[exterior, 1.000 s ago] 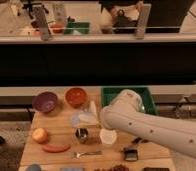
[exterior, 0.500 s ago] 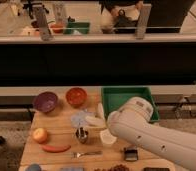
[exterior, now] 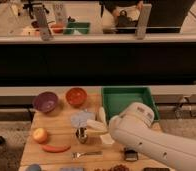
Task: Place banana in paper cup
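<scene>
The banana [exterior: 96,126] hangs pointing three to nine o'clock beside the metal cup [exterior: 81,134], held in the claw [exterior: 102,116].

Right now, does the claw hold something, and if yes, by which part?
Yes, the banana, by one end. The claw is just left of the white arm, to the right of the small metal cup; the banana reaches out from it toward the cup.

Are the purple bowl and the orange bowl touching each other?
Apart. The camera view shows bare table between the purple bowl and the orange bowl. The gripper is beside the metal cup.
</scene>
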Controlling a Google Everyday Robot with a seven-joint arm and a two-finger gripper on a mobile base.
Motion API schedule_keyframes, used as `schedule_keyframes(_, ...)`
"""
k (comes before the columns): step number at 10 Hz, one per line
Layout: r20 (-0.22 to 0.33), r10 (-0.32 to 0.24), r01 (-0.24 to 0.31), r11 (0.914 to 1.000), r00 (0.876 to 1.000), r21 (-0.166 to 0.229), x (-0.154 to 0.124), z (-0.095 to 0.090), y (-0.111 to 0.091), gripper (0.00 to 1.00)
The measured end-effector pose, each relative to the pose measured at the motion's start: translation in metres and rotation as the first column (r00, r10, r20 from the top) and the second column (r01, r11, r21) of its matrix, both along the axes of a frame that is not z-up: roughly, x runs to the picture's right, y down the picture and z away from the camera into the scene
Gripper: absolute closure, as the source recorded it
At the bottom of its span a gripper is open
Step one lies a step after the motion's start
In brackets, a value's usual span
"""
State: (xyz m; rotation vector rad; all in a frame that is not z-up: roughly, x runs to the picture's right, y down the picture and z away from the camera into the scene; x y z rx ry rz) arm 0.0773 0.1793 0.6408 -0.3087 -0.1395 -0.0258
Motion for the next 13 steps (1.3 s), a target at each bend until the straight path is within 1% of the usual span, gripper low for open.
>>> schedule_keyframes(3, -0.012, 0.011, -0.011, 0.9999, 1.0, -0.003, 0.006, 0.002, 0.002, 1.0)
schedule_keyframes(4, -0.012, 0.009, -0.009, 1.0, 1.0, -0.003, 0.007, 0.003, 0.003, 0.98)
schedule_keyframes(5, -0.006, -0.011, 0.011, 0.9999, 1.0, 0.008, 0.007, 0.001, 0.004, 0.92)
schedule_keyframes(6, 0.003, -0.048, 0.048, 0.9986, 0.999, 0.019, 0.004, -0.002, 0.003, 0.82)
schedule_keyframes(7, 0.008, -0.064, 0.064, 0.9977, 0.998, 0.024, 0.001, -0.003, 0.003, 0.71)
schedule_keyframes(8, 0.005, -0.056, 0.056, 0.9982, 0.998, 0.023, 0.002, -0.003, 0.004, 0.6)
schedule_keyframes(10, -0.003, -0.038, 0.038, 0.9991, 0.999, 0.019, 0.001, -0.002, 0.003, 0.41)
schedule_keyframes(11, -0.007, -0.033, 0.033, 0.9993, 0.999, 0.015, 0.002, -0.001, 0.003, 0.36)
schedule_keyframes(12, -0.021, -0.007, 0.007, 1.0, 1.0, 0.0, 0.008, 0.007, 0.002, 0.2)
schedule_keyframes(13, -0.03, 0.005, -0.005, 1.0, 1.0, -0.005, 0.011, 0.01, 0.001, 0.2)
